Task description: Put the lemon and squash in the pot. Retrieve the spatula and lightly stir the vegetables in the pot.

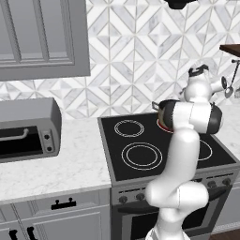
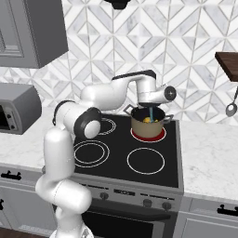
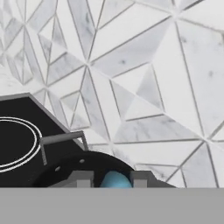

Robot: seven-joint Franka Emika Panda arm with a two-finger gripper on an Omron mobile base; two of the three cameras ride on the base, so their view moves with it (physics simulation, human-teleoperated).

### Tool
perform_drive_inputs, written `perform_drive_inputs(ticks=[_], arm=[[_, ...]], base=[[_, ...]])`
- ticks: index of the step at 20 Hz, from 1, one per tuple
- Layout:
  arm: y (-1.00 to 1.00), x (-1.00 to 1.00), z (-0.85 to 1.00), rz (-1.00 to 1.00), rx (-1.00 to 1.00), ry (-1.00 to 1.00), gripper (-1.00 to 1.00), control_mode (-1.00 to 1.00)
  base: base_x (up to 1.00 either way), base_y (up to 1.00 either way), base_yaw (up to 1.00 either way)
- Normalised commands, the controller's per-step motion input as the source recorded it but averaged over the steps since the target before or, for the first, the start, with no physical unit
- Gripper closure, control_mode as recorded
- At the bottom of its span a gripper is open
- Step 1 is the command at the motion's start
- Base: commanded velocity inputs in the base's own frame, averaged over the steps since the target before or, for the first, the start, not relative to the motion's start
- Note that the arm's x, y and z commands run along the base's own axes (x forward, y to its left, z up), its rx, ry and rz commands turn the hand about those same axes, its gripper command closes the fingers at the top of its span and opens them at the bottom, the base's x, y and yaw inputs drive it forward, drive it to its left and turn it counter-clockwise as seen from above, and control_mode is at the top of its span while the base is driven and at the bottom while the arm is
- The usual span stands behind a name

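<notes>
The tool (image 2: 151, 108) hung directly over the pot (image 2: 148, 122), its jaws drawn nearly together around the top of the spatula (image 2: 151, 114). The slim light-blue handle ran straight down from the tool into the pot's dark interior. In the hand view the two grey fingertips (image 3: 83, 179) pressed against a rounded light-blue end (image 3: 116, 180) between them, with the pot's rim and one small side handle (image 3: 61, 142) just beyond, toward eleven o'clock.

The pot sat on the glowing red burner (image 2: 148, 135) at the back right of the stove (image 2: 135, 158), at about one o'clock from the stove's centre. Inside it, a patch of bright yellow, the lemon (image 2: 147, 120), showed beside the spatula's shaft. The squash could not be made out within the pot. A grey spoon (image 2: 231, 108) hung on the wall at three o'clock from the pot, well apart.
</notes>
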Motion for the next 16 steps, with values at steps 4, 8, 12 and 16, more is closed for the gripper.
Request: perform_drive_inputs(ticks=[4,8,12,16], arm=[[0.16,0.12,0.00,0.07,0.11,0.04,1.00,-1.00],[0.17,0.00,0.19,0.10,0.13,0.00,1.00,-1.00],[0.04,0.05,0.02,0.09,0.10,0.00,1.00,-1.00],[0.00,0.35,-0.23,0.07,0.03,0.01,1.00,-1.00]], base=[[0.00,0.00,0.00],[0.00,0.00,0.00],[0.00,0.00,0.00],[0.00,0.00,0.00]])
